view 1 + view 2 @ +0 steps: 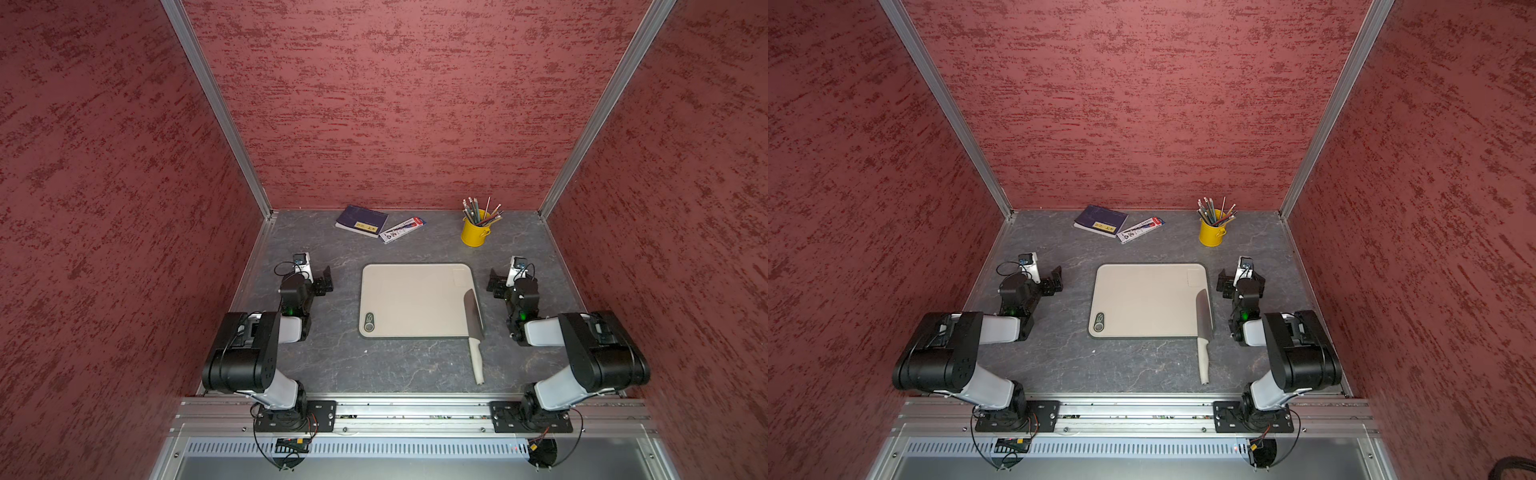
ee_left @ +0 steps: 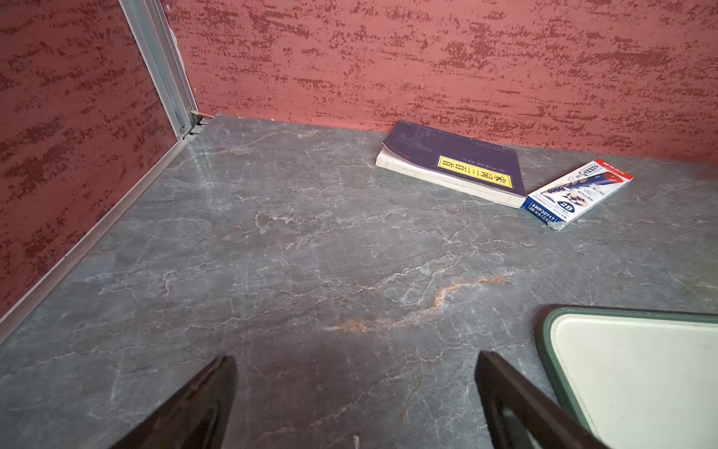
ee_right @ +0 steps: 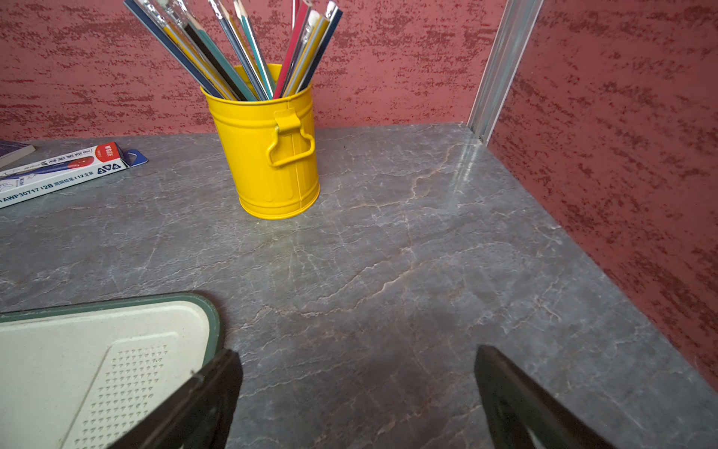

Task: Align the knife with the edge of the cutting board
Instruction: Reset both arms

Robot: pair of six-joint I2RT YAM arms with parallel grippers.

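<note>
- Off-white-handled, shiny-bladed knife (image 1: 474, 320) was laid nearly along the right edge of the beige, grey-rimmed cutting board (image 1: 407, 299), handle on the desk (image 1: 374, 365).
- Both arms' jaws were held apart, empty.
- Gentle handle pivoting was advised.

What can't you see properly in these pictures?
- The knife: neither wrist view shows it; both point away from it.
- The cutting board: the left wrist view shows one corner; the picture's edge cuts off the rest.
- The pencils: the right wrist view's top edge cuts off their tops.
- The book: its yellow label is too small to read in a top view.
</note>
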